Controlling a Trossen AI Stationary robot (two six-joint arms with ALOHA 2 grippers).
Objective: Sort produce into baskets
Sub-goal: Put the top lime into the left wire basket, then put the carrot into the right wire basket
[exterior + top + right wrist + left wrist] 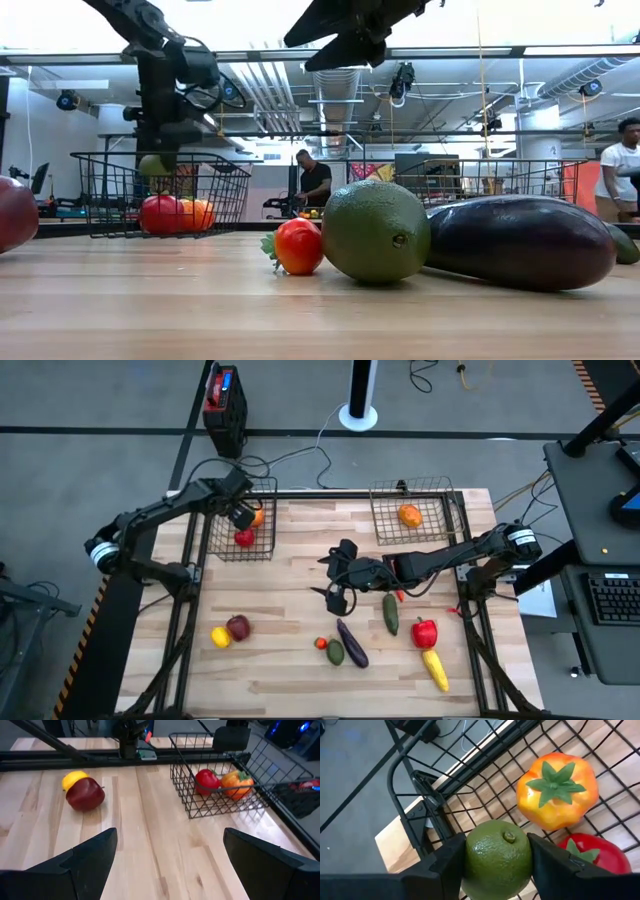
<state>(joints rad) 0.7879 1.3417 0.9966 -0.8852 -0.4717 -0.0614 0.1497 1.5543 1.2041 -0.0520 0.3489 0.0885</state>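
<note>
My left gripper (240, 516) hangs over the left wire basket (215, 545) at the table's far left, opening around a green lime (498, 857). In the low view the lime (153, 165) sits at about the height of the basket's rim (110, 155). An orange-yellow tomato-like fruit (555, 790) and a red one (592, 860) rest on the basket's floor. My right gripper (331, 577) stands open above the table's middle, nothing between its fingers. The right basket (385, 525) holds an orange (409, 515). My left gripper has the lime between its two fingers (447, 862). The fingers slant down from above, over the basket. The lime is lifted clear, above the two fruits on the basket's floor.
On the near half lie a lemon (220, 637), a red apple (238, 626), a small tomato (321, 644), a green fruit (336, 652), an eggplant (352, 643), a cucumber (390, 613), a red pepper (424, 632) and a yellow piece (435, 668). A black-and-red box (224, 400) stands beyond the far edge.
</note>
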